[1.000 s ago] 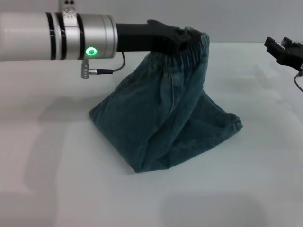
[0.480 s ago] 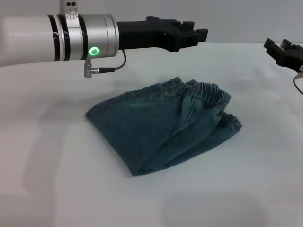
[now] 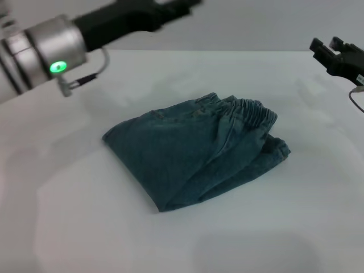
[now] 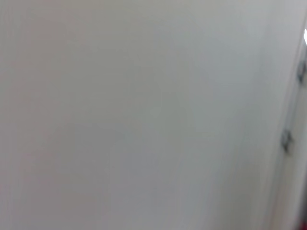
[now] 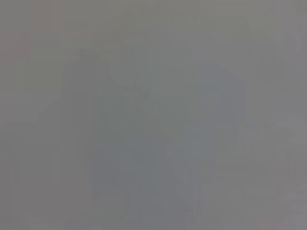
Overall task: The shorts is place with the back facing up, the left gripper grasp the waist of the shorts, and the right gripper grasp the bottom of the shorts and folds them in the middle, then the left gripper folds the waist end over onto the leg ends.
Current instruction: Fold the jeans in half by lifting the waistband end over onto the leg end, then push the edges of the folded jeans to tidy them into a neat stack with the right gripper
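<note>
The blue denim shorts (image 3: 187, 153) lie folded in a flat bundle on the white table (image 3: 85, 227) in the head view. The ruffled elastic waist (image 3: 250, 112) rests on top at the bundle's right side, over the leg ends (image 3: 280, 149), which peek out beneath it. My left gripper (image 3: 185, 4) is high above the table's far left, partly cut off by the picture's upper edge, open and holding nothing. My right gripper (image 3: 329, 48) hovers at the far right, well clear of the shorts, open and empty. Neither wrist view shows the shorts.
The table's far edge (image 3: 227, 51) meets a pale wall behind. Bare white tabletop surrounds the shorts on all sides.
My left gripper let go of the waist, which dropped onto the leg ends. The left arm has since swung up and back to the left. The right gripper barely moved.
</note>
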